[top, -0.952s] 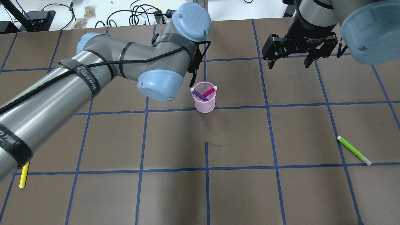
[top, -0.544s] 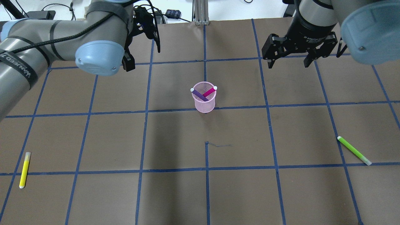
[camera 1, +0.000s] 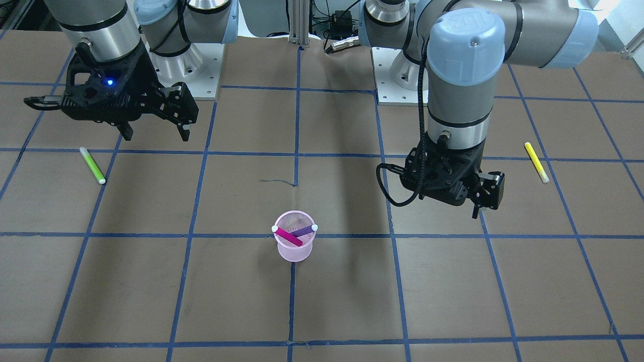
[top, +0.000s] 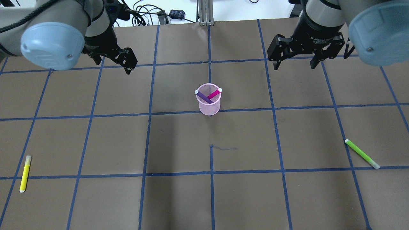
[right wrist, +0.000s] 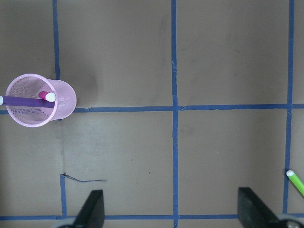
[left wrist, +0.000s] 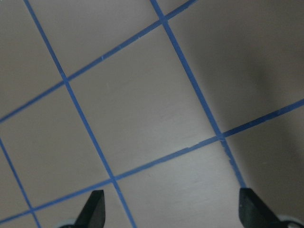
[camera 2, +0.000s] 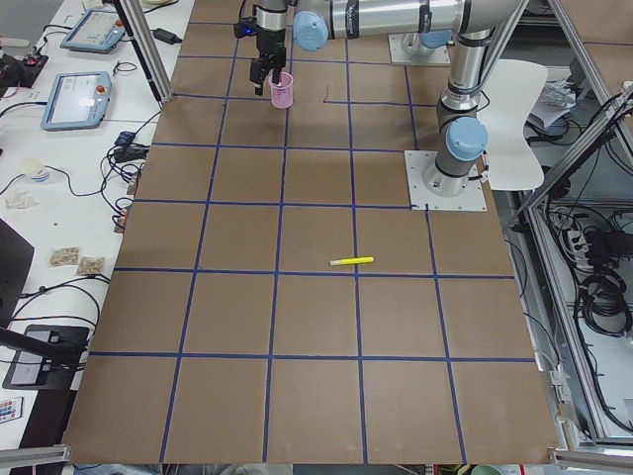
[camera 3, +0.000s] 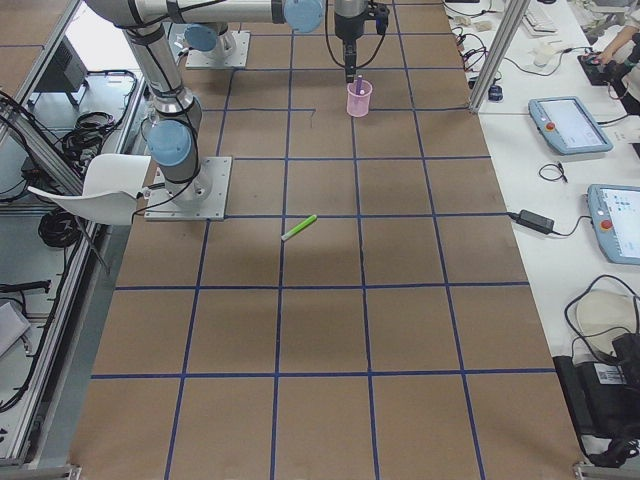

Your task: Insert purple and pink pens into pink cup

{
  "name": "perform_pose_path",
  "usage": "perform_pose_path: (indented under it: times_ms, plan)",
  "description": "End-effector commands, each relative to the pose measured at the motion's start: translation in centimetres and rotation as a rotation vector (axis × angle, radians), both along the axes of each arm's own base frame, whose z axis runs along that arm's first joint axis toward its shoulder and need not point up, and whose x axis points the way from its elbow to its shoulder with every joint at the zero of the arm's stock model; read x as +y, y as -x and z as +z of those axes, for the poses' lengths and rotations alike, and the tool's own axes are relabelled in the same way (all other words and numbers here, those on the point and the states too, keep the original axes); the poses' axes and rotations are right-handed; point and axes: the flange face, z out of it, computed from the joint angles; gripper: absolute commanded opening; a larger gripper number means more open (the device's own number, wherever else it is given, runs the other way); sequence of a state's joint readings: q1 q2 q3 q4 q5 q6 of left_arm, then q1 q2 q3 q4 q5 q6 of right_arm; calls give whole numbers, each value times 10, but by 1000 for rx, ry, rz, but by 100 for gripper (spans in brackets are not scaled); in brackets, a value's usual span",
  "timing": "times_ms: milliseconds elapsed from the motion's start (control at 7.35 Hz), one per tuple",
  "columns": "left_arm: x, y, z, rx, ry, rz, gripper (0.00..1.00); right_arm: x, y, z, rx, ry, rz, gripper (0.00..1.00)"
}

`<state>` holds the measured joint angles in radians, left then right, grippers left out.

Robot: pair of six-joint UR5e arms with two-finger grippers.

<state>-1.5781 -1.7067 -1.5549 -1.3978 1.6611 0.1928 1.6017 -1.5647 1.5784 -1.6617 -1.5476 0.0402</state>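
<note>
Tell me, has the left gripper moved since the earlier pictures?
Yes. In the overhead view the left gripper has swung left, away from the pink cup it was beside.

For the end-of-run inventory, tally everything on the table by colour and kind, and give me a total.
Purple pen: 1, in the cup
Pink pen: 1, in the cup
Yellow pen: 1, lying on the table
Green pen: 1, lying on the table
Pink cup: 1
Total: 5 things, 4 pens and 1 cup

your left gripper (left wrist: 171, 214) and right gripper (top: 294, 65) both point down, jaws spread wide, arms well apart.
</note>
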Motion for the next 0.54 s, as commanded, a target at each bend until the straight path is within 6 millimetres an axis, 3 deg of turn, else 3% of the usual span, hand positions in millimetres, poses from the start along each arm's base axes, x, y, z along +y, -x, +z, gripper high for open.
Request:
perform_pose_path:
  times_ms: [0,408]
  plan:
    - [20,-20,15,111,-27,256,100,0,-1,0,-1,1,2,100]
    - [23,-54,17,107,-76,323,100,0,-2,0,-1,0,3,100]
